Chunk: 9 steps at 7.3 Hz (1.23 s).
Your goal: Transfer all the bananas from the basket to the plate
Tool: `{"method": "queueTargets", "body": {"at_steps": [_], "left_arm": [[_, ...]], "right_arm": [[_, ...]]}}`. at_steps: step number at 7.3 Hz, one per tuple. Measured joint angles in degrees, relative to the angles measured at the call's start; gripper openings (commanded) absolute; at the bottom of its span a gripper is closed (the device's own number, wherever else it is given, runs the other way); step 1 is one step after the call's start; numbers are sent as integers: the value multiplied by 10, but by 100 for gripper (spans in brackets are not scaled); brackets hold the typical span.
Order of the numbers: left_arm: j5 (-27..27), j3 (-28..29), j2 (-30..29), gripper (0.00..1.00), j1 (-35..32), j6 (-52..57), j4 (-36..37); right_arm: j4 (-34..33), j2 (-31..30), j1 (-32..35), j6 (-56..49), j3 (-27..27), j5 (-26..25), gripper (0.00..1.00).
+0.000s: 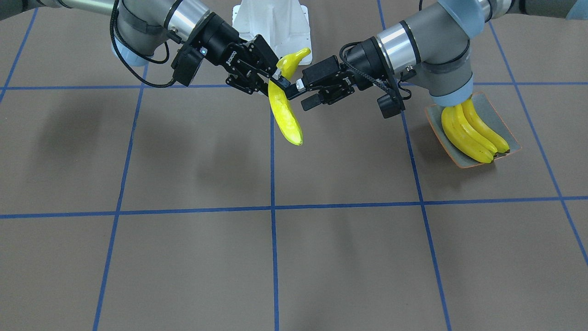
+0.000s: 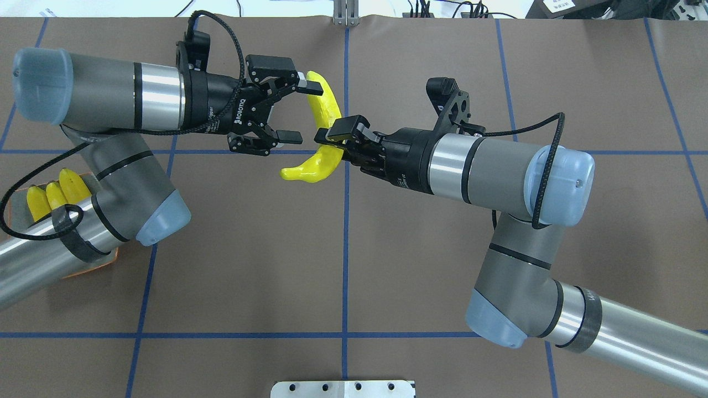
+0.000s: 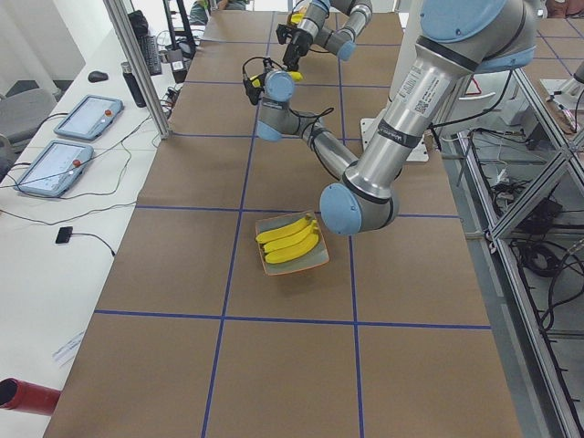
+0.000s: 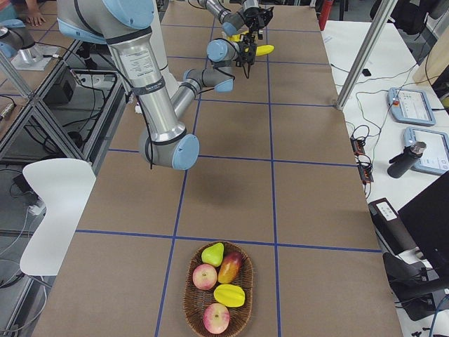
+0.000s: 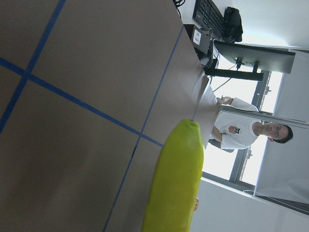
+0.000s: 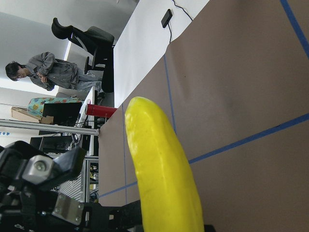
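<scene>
Above the middle of the desk [image 2: 249, 249], the right gripper [image 2: 333, 134] is clenched around a banana [image 2: 325, 108] held in the air. The left gripper [image 2: 305, 110] gapes just beside it. The banana is bright yellow, glossy and curved, and its long axis runs away from the robot. Three other bananas [image 1: 464, 133] lie on the plate [image 1: 501, 120].

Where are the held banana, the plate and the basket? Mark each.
held banana [image 1: 285, 117]: exterior front-facing view, middle of its body.
plate [image 1: 498, 120]: exterior front-facing view, bare grey surface near its right edge.
basket [image 4: 189, 291]: exterior right view, its left rim.
</scene>
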Motion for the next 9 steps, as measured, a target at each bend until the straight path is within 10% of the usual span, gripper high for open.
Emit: {"method": "queueTargets", "body": {"at_steps": [3,5,6,8,9], "left_arm": [[15,4,-5,97,11,4,-8],[15,9,-8,61,14,5,-8],[15,11,-8,1,14,5,-9],[15,10,-8,0,15,4,-9],[15,10,-8,0,15,4,-8]], "right_arm": [[8,7,0,22,-2,0,0],[8,8,0,27,-2,1,0],[8,8,0,27,-2,1,0],[8,8,0,28,-2,1,9],[8,8,0,28,-2,1,99]]}}
